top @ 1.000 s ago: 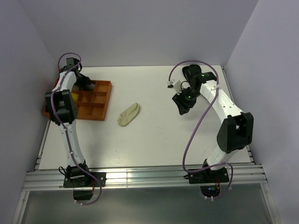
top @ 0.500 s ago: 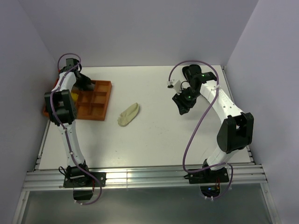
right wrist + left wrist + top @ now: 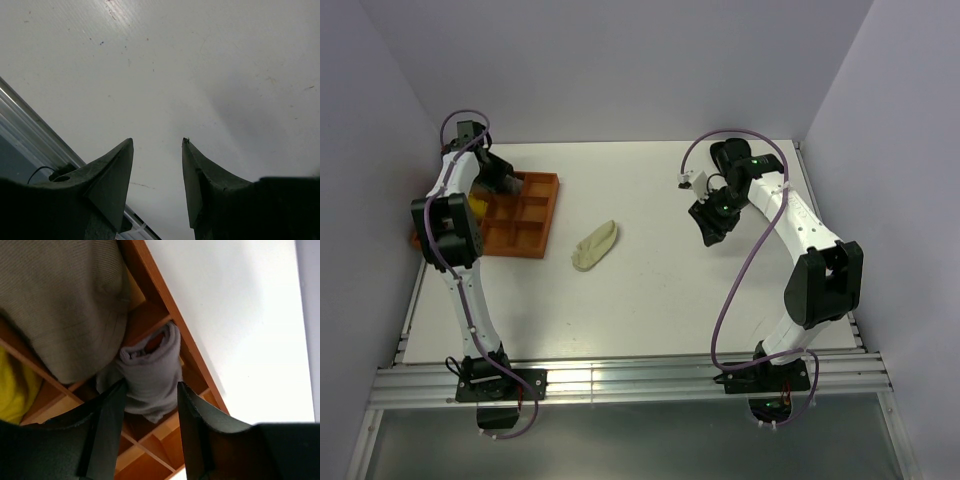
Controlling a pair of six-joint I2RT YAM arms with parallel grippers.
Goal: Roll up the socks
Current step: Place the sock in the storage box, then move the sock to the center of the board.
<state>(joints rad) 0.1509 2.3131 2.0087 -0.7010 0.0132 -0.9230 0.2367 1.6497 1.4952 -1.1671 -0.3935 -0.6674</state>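
Two socks lie well apart. Your cream sock [image 3: 595,245] rests on the worktop [image 3: 650,290], off to the left of the right gripper [image 3: 157,141] and to the right of the left gripper [image 3: 151,385]. The taupe sock [image 3: 65,305] is bunched in the orange tray [image 3: 160,305], just up and left of the left gripper's tips in its wrist view. Your left gripper's jaws stand apart, one on either side of a grey sock bundle [image 3: 155,360] lying in a compartment by the tray rim. Whether they touch it cannot be told. A yellow bundle [image 3: 15,385] shows further left. Your right gripper hangs over bare worktop, jaws apart, holding nothing.
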